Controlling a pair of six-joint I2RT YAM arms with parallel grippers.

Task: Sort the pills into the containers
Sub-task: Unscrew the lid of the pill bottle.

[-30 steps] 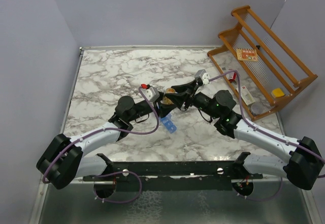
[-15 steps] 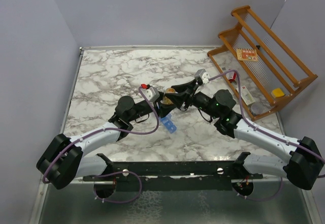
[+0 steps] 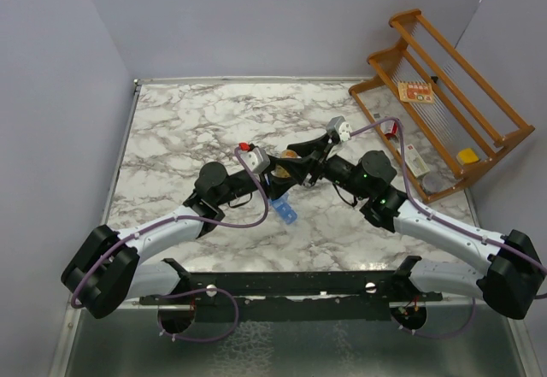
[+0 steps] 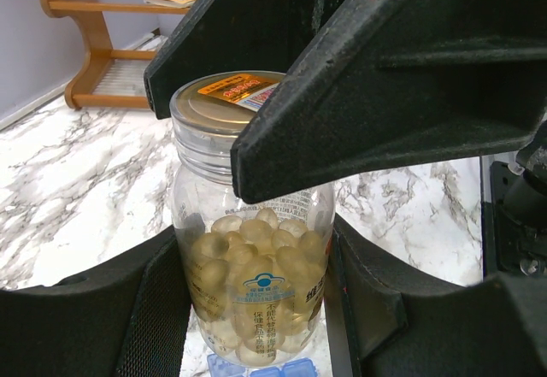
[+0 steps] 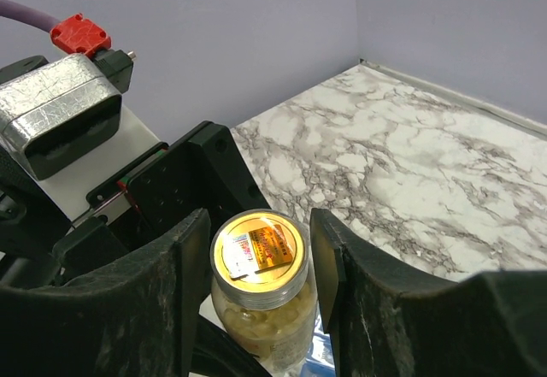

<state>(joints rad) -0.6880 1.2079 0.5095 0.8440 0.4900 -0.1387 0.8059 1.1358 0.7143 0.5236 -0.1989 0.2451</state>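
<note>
Since its jaws have eased apart over the last second, the right pincer now stands spread to either side of the gold-topped ribbed lid, seemingly just off it. The left pincer stays pinched on the body of that clear plastic bottle of pale yellow capsules, held upright above the table. I judge the lid grip released, probably for a fresh twist. The lid is still on, so no pill is out. Directly beneath, the narrow translucent blue strip of containers lies flat on the grey-veined white marble table. Its long axis runs diagonally, with the near end angled near-right and the far end hidden under the pincers.
</note>
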